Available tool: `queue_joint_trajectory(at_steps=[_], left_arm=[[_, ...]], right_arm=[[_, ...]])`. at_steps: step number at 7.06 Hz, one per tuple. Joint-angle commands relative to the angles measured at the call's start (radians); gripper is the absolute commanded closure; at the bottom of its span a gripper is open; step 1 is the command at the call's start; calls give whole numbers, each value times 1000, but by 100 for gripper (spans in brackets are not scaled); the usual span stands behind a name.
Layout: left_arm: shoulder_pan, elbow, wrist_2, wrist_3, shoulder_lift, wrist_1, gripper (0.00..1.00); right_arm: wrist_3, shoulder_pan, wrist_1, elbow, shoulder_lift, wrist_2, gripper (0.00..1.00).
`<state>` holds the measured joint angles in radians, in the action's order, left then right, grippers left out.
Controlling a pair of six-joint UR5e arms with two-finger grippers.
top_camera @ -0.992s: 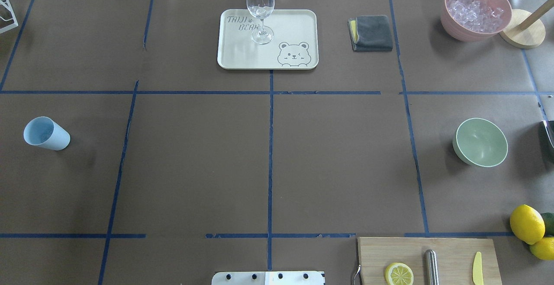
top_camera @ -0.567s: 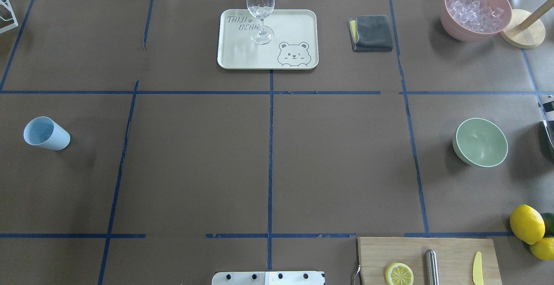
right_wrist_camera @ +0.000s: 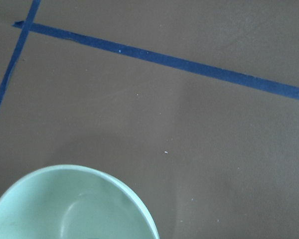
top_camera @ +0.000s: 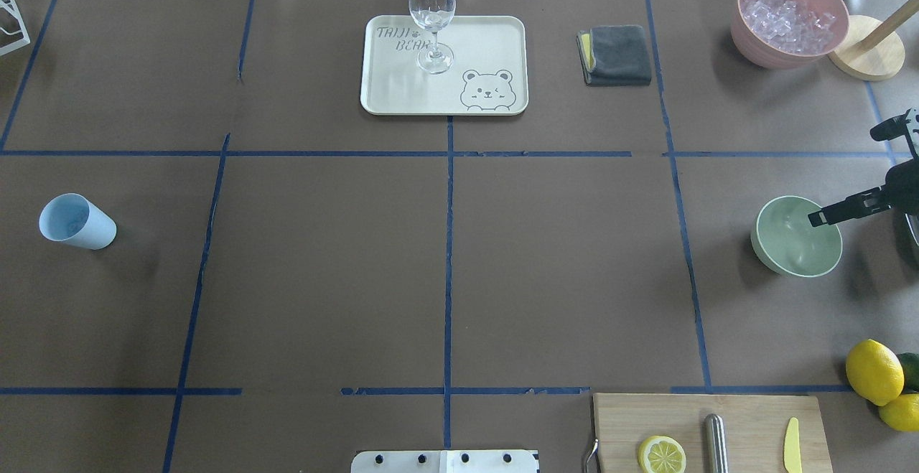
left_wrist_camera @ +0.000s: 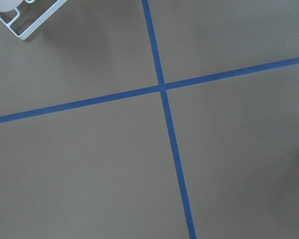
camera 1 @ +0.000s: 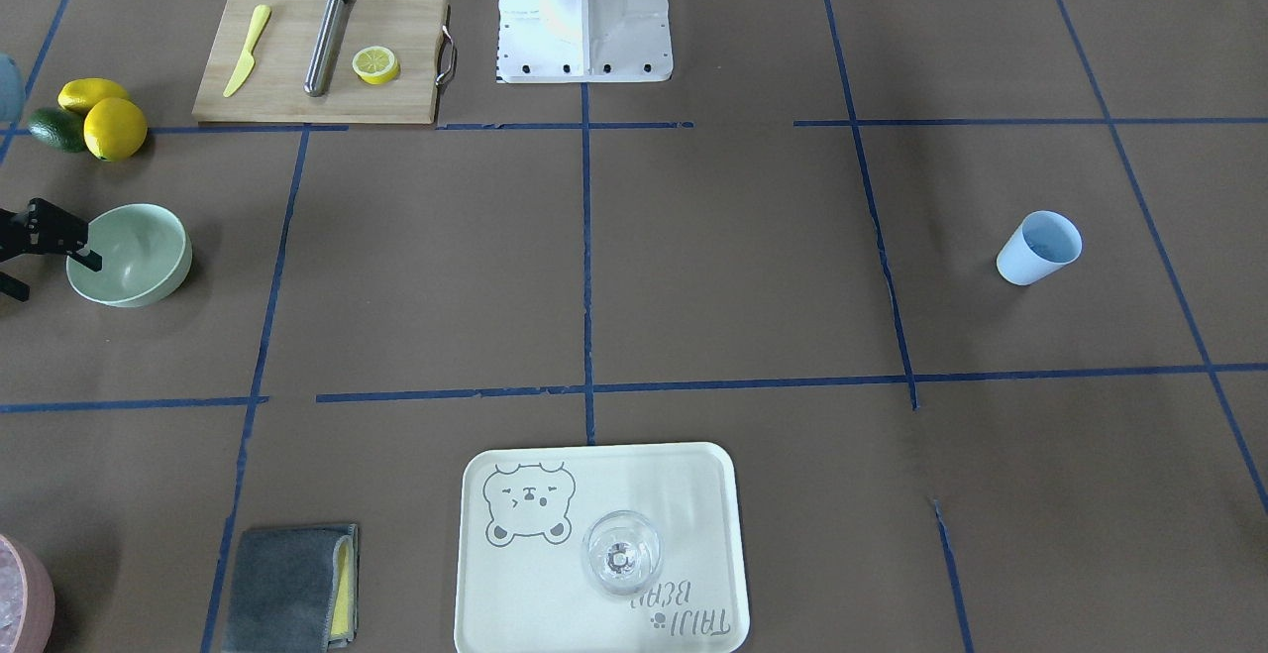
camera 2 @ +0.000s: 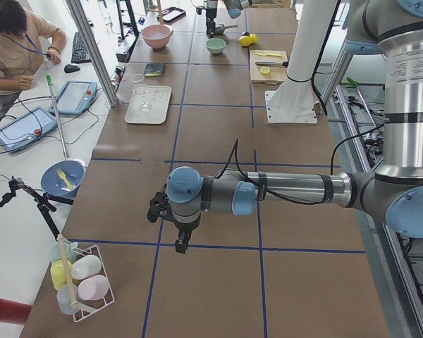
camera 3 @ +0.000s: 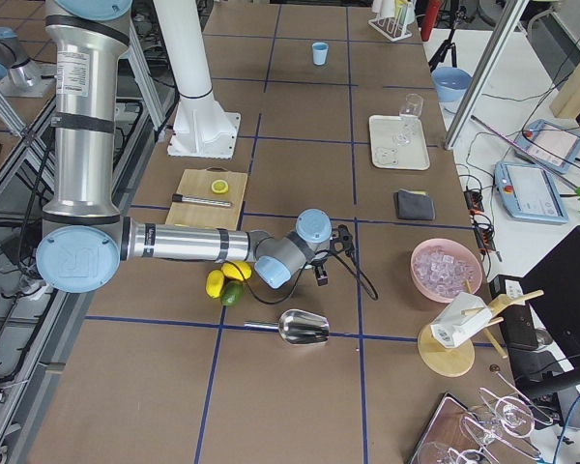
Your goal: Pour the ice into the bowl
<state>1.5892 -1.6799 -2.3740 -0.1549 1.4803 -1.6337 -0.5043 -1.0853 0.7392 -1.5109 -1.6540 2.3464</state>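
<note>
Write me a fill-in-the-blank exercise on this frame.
The wine glass stands on the ___.
The right gripper, jaws ___, is near the mint-green bowl.
The half lemon lies on the wooden ___.
Missing: tray; open; cutting board.

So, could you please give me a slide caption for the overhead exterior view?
Open right gripper poised at the mint-green bowl, light blue cup far across the table.

One mint bowl (top_camera: pixel 790 252), one pink container (top_camera: pixel 754 53), one blue cup (top_camera: pixel 77 222), one wine glass (top_camera: pixel 431 6), one tray (top_camera: pixel 488 42), one grey cloth (top_camera: pixel 619 55), one cutting board (top_camera: pixel 754 423), two whole lemons (top_camera: pixel 874 371), one lemon half (top_camera: pixel 661 454), one yellow knife (top_camera: pixel 791 446).
</note>
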Motion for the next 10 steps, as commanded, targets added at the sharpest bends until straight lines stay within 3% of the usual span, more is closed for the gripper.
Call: queue_joint_trajectory(at_steps=[1, 4, 6, 7, 8, 10], left_arm=[[0, 2, -1, 0, 0, 0, 0], [0, 2, -1, 0, 1, 0, 0], [-2, 2, -1, 0, 1, 0, 0], [-2, 2, -2, 0, 1, 0, 0], [-2, -1, -2, 0, 1, 0, 0], [-3, -1, -2, 0, 3, 0, 0]], right_arm=[[-2, 13, -7, 11, 16, -2, 100], [-19, 13, -11, -3, 51, 5, 100], [-191, 63, -7, 0, 207, 4, 100], [-324, 152, 5, 14, 327, -24, 100], [-477, 257, 14, 18, 439, -147, 100], [-643, 443, 259, 18, 685, -400, 100]])
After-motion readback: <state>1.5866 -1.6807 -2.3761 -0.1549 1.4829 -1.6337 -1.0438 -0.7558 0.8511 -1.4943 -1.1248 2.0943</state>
